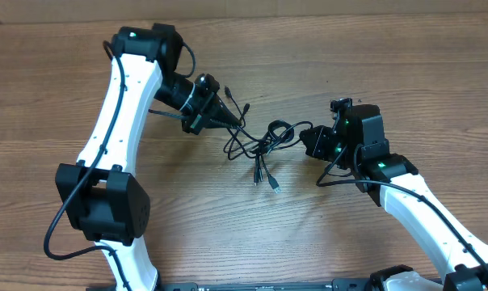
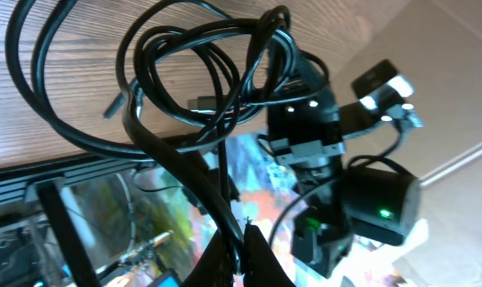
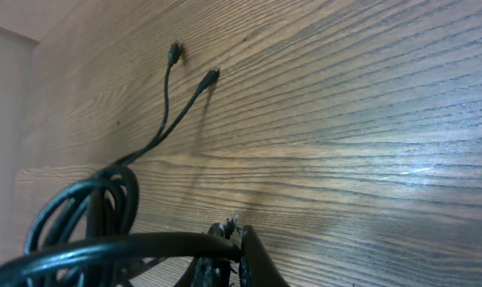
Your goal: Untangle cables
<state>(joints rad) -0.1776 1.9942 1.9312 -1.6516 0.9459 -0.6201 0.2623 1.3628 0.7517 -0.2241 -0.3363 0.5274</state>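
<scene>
Two grippers are holding one tangle of cables [image 1: 260, 144] between them, about the middle of the wood tabletop [image 1: 389, 65] and well apart from every edge.

The left gripper [image 1: 232, 120] is gripping the tangle's left side. In the left wrist view its fingers [image 2: 253, 255] are pressing together on a strand that is running up into the knot of loops. The right gripper [image 1: 303, 139] is gripping the opposite side. In the right wrist view a thick loop of cord is running straight into its closed fingertips [image 3: 249, 251], with no gap showing.

Judgement: the two holds are sitting on opposite sides so that the arms can draw apart and slacken the crossings — the loops are not yet separated, and several strands are crossing one another at the centre.

Two plug ends [image 1: 267, 182] are hanging free, trailing from the tangle toward the near edge. Neither gripper is touching them. Another loose end [image 1: 246, 106] is pointing toward the far edge, just beside the left gripper.

Room for moving: bare wood is showing toward the right edge, the far edge and the near edge, so a spread toward the left and right edges is looking unobstructed. The black rail [image 1: 268, 284] along the near edge is well apart from the cables. The left arm's own links are hanging over the left part of the table, which is likely limiting retreat on that side.
</scene>
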